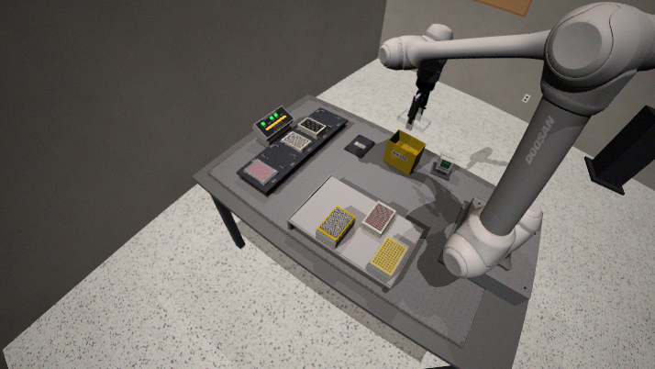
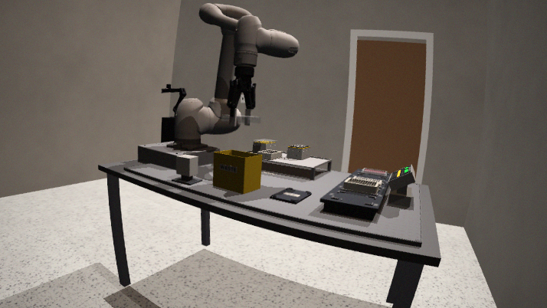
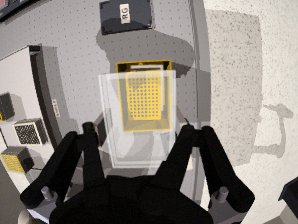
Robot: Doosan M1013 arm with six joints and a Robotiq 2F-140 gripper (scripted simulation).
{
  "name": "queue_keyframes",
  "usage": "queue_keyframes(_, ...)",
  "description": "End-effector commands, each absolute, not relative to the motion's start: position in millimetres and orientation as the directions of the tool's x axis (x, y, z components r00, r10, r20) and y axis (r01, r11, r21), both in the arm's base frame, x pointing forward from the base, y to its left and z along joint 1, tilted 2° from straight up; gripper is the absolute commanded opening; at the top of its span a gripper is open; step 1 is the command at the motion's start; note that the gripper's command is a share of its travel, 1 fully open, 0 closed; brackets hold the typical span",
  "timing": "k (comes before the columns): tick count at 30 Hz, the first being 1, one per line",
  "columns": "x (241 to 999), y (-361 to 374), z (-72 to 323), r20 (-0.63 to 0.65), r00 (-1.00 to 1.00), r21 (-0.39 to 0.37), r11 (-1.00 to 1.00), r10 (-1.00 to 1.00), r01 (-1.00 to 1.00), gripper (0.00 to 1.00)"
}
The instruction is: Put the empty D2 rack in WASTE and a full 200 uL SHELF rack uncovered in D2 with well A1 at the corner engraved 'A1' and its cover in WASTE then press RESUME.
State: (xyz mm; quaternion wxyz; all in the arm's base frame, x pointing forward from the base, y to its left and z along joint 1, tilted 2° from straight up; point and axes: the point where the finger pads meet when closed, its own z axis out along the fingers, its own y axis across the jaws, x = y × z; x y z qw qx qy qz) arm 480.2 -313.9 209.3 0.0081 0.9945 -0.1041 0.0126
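grey table (image 2: 268, 214) on speckled floor (image 1: 138, 294); brown door (image 2: 387, 103) behind; hand (image 2: 242, 109) gripping clear cover (image 3: 139, 117)

Dark grey table (image 1: 257, 216) on speckled floor (image 1: 138, 298). On it: deck (image 1: 275, 158) at 10 o'clock, shelf (image 1: 316, 202) centre, yellow WASTE bin (image 1: 404, 158) at 1 o'clock, arm base (image 1: 509, 285) at 4.

Lab automation bench: grey counter (image 2: 406, 234) w/ liquid-handler deck (image 1: 316, 138), well plates, lit status panel (image 1: 273, 123), tip-rack shelf (image 1: 305, 216), yellow WASTE bin (image 2: 237, 172), robot arm (image 1: 537, 151).
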Motion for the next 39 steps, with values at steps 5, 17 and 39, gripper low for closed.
queue_keyframes(5, 480.2, -313.9, 209.3, 0.027, 0.978, 0.013, -0.978, -0.207, -0.207, 0.0)
queue_keyframes(17, 480.2, -313.9, 209.3, 0.027, 0.978, 0.013, -0.978, -0.207, -0.207, 0.0)
queue_keyframes(39, 480.9, -314.4, 179.4, 0.027, 0.978, 0.013, -0.978, -0.207, -0.207, 0.0)
